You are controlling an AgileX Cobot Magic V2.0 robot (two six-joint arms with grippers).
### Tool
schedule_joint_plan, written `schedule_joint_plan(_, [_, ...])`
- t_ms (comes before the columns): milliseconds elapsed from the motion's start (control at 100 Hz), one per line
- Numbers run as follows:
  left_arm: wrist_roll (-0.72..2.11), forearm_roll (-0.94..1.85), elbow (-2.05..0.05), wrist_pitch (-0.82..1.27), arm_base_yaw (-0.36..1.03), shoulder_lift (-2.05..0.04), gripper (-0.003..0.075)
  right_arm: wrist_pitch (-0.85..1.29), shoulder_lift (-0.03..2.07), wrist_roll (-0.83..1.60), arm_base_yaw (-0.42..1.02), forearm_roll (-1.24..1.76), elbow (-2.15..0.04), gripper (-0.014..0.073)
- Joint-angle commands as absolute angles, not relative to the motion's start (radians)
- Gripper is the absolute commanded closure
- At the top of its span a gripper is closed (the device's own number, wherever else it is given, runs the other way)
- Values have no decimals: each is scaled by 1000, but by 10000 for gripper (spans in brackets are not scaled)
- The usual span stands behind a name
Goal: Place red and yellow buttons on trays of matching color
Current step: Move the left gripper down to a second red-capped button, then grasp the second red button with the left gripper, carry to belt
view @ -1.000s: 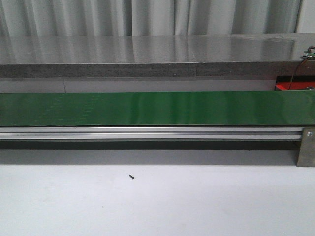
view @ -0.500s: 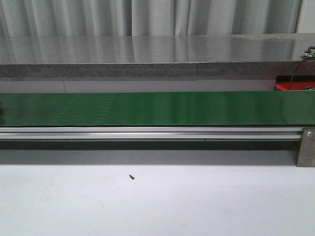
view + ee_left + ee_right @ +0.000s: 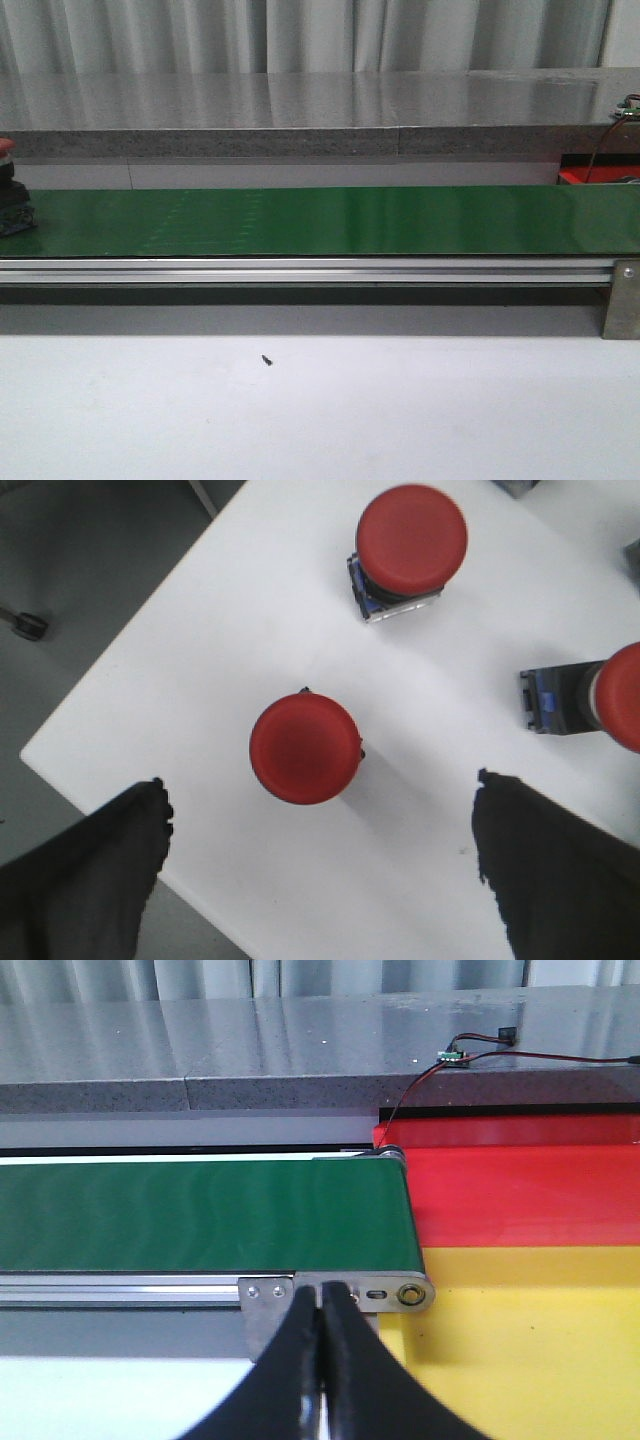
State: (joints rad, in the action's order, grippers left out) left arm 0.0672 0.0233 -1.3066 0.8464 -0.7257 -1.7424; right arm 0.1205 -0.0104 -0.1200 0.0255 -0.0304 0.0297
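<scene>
We took this for the waiting part of the sorting job, with supply at one end and collection at the other. In the front view a red button (image 3: pixel 8 200) sat on the green conveyor belt (image 3: pixel 330 220) at its far left end, only partly in frame, its red cap above a dark base. The rest of the belt lay bare as far as we could see.

Our left hand (image 3: pixel 320 865) hung over a white worktop (image 3: pixel 220 640) with its dark fingers (image 3: pixel 85 875) spread wide and nothing between them. Below it stood an upright red button (image 3: pixel 305 748), roughly between the fingers; a second upright one (image 3: pixel 411 538) stood further off, and a third (image 3: pixel 600 698) stood upright near the frame edge. No yellow buttons showed anywhere.

Our right hand (image 3: pixel 322 1360) waited just before the belt's end roller, its fingers pressed together and empty. Beyond that end lay the red tray (image 3: pixel 520 1195) and, nearer to us, the yellow tray (image 3: pixel 520 1340), both bare where we could see them.

We judged that the right hand would next have to open, catch the red button once it came near the roller, and set it on the red tray, reaching past the yellow one. The left hand seemed placed to descend on the button beneath it.
</scene>
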Motion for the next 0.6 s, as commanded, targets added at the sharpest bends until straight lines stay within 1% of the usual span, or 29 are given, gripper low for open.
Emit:
schedule_joint_plan(0, [54,35,-1331,801,-723,-1736,120,37,-29,-117,27,-38,11,662])
schedule_joint_plan(340, [56,31,-1331,761,-687,-1850,120,37,-29,-117,27,-38,11,662])
schedule_joint_plan(520, [56,25,-1331,721,-687,-1866,121,37,-29,-117,27,-38,11,662])
schedule_joint_plan(590, [56,25,-1331,713,-687,-1868,137,37,-29,-117,27,-38,11,662])
